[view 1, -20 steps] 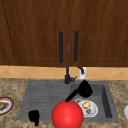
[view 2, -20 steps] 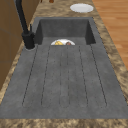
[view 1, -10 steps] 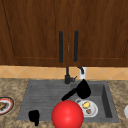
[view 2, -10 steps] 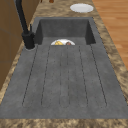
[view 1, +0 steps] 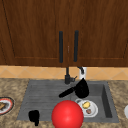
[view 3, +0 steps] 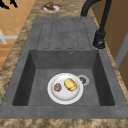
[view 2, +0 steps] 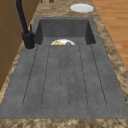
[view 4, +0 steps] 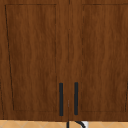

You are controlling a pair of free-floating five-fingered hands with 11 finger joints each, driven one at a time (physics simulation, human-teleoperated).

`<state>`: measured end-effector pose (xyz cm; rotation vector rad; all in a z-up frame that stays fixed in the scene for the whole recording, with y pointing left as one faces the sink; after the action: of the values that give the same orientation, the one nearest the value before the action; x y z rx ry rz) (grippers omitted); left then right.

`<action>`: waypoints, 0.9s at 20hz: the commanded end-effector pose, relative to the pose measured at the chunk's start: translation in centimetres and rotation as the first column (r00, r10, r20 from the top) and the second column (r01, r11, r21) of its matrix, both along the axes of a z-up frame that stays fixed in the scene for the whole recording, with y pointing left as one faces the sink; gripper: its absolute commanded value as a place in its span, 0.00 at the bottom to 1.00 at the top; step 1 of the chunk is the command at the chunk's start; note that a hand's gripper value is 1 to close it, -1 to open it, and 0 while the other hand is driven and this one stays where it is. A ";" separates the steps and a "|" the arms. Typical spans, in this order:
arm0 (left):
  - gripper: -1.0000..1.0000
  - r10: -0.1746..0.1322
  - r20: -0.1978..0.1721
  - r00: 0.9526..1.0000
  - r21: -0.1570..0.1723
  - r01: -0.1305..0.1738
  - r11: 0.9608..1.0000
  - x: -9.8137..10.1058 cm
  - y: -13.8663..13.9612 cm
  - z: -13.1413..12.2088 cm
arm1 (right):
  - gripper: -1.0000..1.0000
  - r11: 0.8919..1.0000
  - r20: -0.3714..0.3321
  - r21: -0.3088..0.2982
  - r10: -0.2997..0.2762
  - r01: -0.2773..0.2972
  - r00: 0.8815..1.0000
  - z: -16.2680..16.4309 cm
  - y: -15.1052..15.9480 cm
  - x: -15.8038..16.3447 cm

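Observation:
My right hand (view 1: 81,88) floats over the sink basin (view 1: 106,100), just in front of the black faucet (view 1: 67,76). Its fingers look straight, and one reaches left over the drainboard (view 1: 40,95); it holds nothing. My left hand (view 1: 34,116) hangs low at the drainboard's front edge, left of a red ball (view 1: 67,115). The ball sits at the sink's front, touching neither hand. A white plate (view 3: 65,88) with a yellow piece and a brown piece of food lies in the basin. Black shapes of a hand (view 3: 6,3) show at the far left beyond the counter.
A red-rimmed plate with food (view 1: 4,105) rests on the counter left of the sink. A white plate (view 2: 81,7) lies on the counter to the right. Above the sink, the wooden wall cabinet (view 4: 32,57) is closed, with two black vertical handles (view 4: 61,99).

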<state>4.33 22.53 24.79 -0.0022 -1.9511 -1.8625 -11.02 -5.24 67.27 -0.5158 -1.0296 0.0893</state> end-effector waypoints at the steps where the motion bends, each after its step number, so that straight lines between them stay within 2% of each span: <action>1: 0.50 0.000 0.000 1.000 0.000 0.000 1.000 0.0 0.0 0.0 | 0.00 0.992 0.059 0.107 -0.076 0.070 0.995 0.6 0.3 0.0; 2: 0.50 0.000 0.000 1.000 0.000 0.000 1.000 0.0 0.0 0.0 | 0.00 0.993 0.049 0.101 -0.067 0.062 0.997 1.0 0.4 0.5; 3: 0.50 0.000 0.000 1.000 0.000 0.000 1.000 0.0 0.0 0.0 | 0.00 0.993 0.002 0.095 -0.063 0.062 0.998 2.0 -0.4 0.5; 4: 0.50 0.000 0.000 1.000 0.000 0.000 1.000 0.0 0.0 0.0 | 0.00 0.993 -0.002 0.107 -0.050 0.050 0.999 2.2 -0.7 0.6; 6: 0.50 0.000 0.000 1.000 0.000 0.000 1.000 0.0 0.0 0.0 | 0.00 0.990 -0.001 0.141 -0.024 0.024 1.000 2.0 -1.8 0.2; 7: 0.50 0.000 0.000 1.000 0.000 0.000 1.000 0.0 0.0 0.0 | 0.00 0.989 0.009 0.144 -0.031 0.029 0.999 2.0 -2.0 -0.1; 9: 0.50 0.000 0.000 1.000 0.000 0.000 1.000 0.0 0.0 0.0 | 0.00 0.989 0.062 0.145 -0.040 0.030 0.997 2.3 -2.1 -0.6; 11: 0.50 0.000 0.000 1.000 0.000 0.000 1.000 0.0 0.0 0.0 | 0.00 0.995 0.027 0.098 -0.011 0.009 1.000 2.2 -1.6 -0.1; 13: 0.50 0.000 0.000 1.000 0.000 0.000 1.000 0.0 0.0 0.0 | 0.00 0.995 0.018 0.094 -0.021 0.019 1.000 2.4 -1.8 0.1; 15: 0.50 0.000 0.000 1.000 0.000 0.000 1.000 0.0 0.0 0.0 | 0.00 0.995 0.040 0.095 -0.022 0.018 0.999 3.5 -2.0 0.8; 18: 0.50 0.000 0.000 1.000 0.000 0.000 1.000 0.0 0.0 0.0 | 0.00 0.991 0.004 0.131 -0.027 0.026 1.000 5.0 -1.5 2.3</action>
<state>4.33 22.53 24.79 -0.0022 -1.9511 -1.8625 -10.19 -7.14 70.59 -0.4447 -1.0183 0.0149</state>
